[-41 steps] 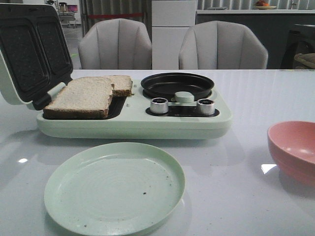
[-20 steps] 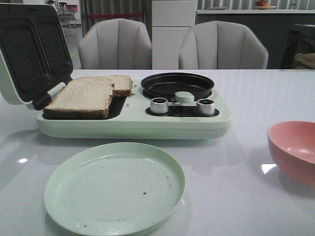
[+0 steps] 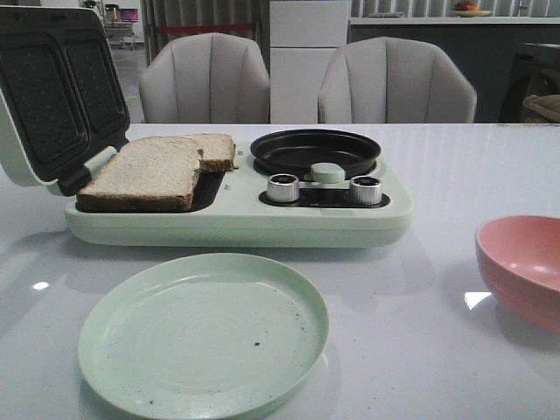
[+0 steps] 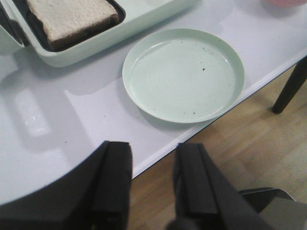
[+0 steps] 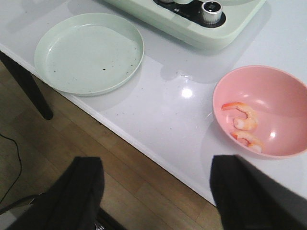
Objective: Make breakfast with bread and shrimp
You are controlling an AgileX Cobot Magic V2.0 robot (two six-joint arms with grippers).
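Nothing moved; bread unlabelled.

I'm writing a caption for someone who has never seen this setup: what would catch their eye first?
Probably the pale green breakfast maker at the back of the table, its lid open and two slices of bread lying in its left tray beside a black round pan. In front of it sits an empty green plate. At the right a pink bowl holds the shrimp.
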